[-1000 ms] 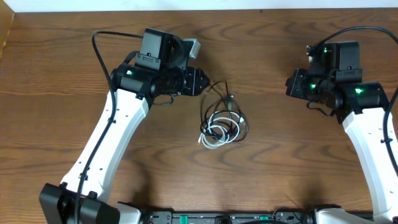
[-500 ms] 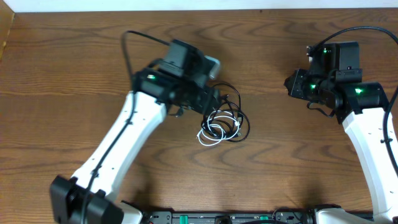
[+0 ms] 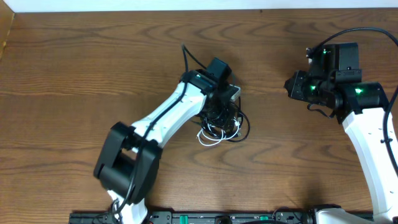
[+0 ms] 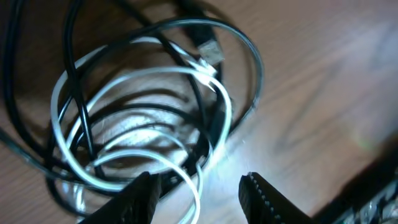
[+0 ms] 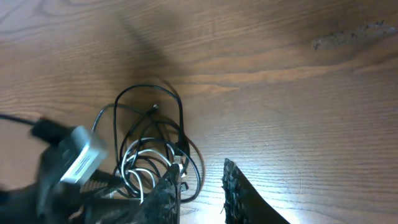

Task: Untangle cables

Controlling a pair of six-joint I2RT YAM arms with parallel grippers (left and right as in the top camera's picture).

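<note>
The black cable (image 4: 78,106) and the white cable (image 4: 227,112) are found coiled together in one loose heap, lying flat on the wooden surface (image 3: 74,74) near its middle. The white loops are threaded through the black ones at several crossings, and a small plug (image 4: 211,53) is seen at the far edge of the heap.

Both cords are judged to be light, thin and limp. No shape will be held when one is lifted, and the other is likely to be dragged along by friction at the crossings. The smooth jackets may slip through a loose pinch, while the plugs could be strained if they are yanked. A hold is best taken on a single outer strand or close behind a plug, not in the crossed middle, where both cords would be caught at once.

The left claw (image 4: 199,196) is held low over the near edge of the heap. Its two fingers are spread moderately, a white strand is seen running through the gap between them, and nothing is clamped.

The right claw (image 5: 200,193) is kept well apart from the heap, off to the right and above the surface. Its fingers are parted only a little and nothing is held in them.
</note>
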